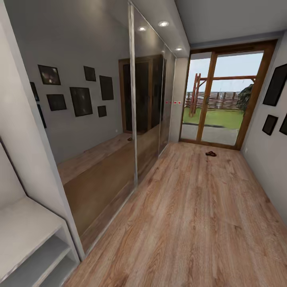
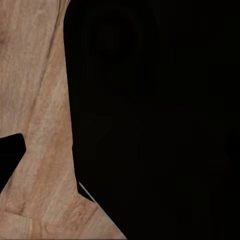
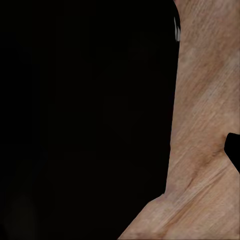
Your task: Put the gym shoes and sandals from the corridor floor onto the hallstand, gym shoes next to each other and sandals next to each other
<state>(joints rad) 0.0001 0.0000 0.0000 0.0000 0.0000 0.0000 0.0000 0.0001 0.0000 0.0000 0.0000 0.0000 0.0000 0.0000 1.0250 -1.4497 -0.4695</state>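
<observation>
Item: corridor floor [image 1: 191, 223], light wood-grain planks, running from my position to the glazed wooden door [image 1: 223, 103] at the far end. Item: one brown sandal-like shape [image 1: 211, 154], small and dark, lying on the planks near that door, well apart from me; I judge it to be at least one of the sandals, though whether both lie there together is too small to tell. Item: gym shoes, not located from here. Item: hallstand [image 1: 28, 235], pale grey, at my near left, its bench top and the two open shelves beneath carrying no shoes on the part I can see; it stands close because it is the destination, so the work I judge to be at its start, with a drive down the corridor needed before any pickup. Item: mirrored wardrobe doors [image 1: 119, 131] along the left wall, reflecting dark picture frames [image 1: 81, 101] and a second small dark shape that is likely the sandal's reflection. Item: my hands; both wrist views give dark bodywork over the planks, arms apparently tucked for travel, and whether either hand is spread or pressed together I cannot tell. Writing: none legible; two small red-and-white marks [image 1: 173, 102] beside the door frame cannot be read.
</observation>
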